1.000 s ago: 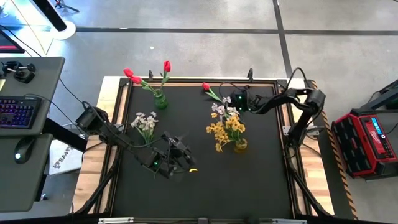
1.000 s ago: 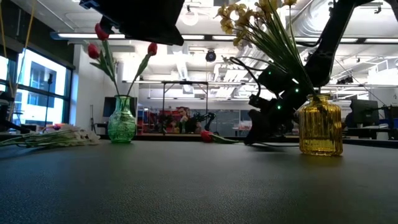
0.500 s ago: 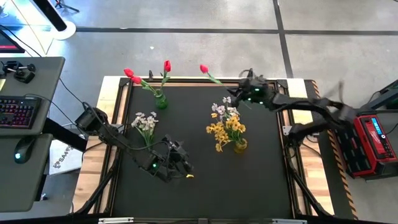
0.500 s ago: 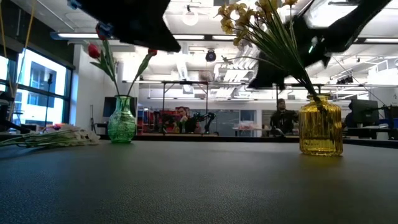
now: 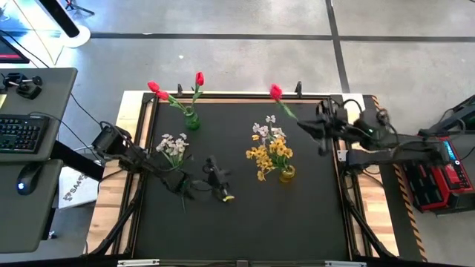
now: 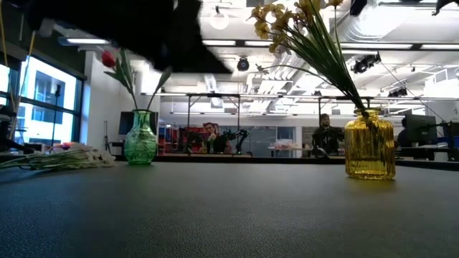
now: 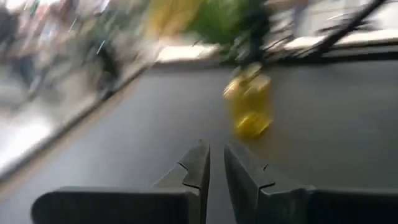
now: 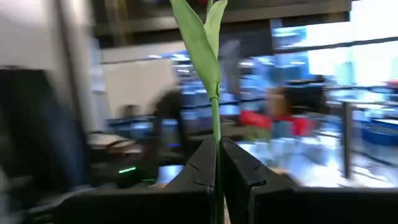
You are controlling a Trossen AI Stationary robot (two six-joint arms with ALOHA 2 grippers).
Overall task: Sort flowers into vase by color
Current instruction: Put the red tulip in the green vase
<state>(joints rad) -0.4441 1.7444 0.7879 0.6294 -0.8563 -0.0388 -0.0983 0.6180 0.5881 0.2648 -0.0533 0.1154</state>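
My right gripper (image 5: 315, 129) is raised over the table's far right part, shut on a red tulip (image 5: 276, 92). My left gripper (image 5: 221, 185) hovers over the near middle of the table; its fingers (image 7: 198, 163) are almost together with nothing between them. A green vase (image 5: 191, 120) at the far left holds three red tulips (image 5: 199, 78). A yellow vase (image 5: 286, 173) right of centre holds yellow blossoms (image 5: 269, 154), and white-pink blossoms (image 5: 263, 131) show just beyond them. Another white-pink bunch (image 5: 173, 144) lies flat on the table's left part. My right gripper pinches the tulip's green stem (image 8: 215, 121) between its two fingers, low on the stem below the leaf (image 8: 202, 43). The stem runs out forward along the fingers. The tulip is lifted clear and slants up, with its red head (image 5: 276, 92) toward the far left.
Bare dark mat lies between the two vases and along the near edge (image 5: 245, 245). The left arm (image 5: 141, 159) reaches in low over the lying white-pink bunch. In the low view the green vase (image 6: 140, 140) and yellow vase (image 6: 369, 143) stand upright; people show in the room behind.
My right gripper, shut on the tulip that lay near the far edge, has risen and swung toward the table's right edge, so the tulip is now lifted clear of the table. My left gripper has shifted a little toward the far edge and turned.
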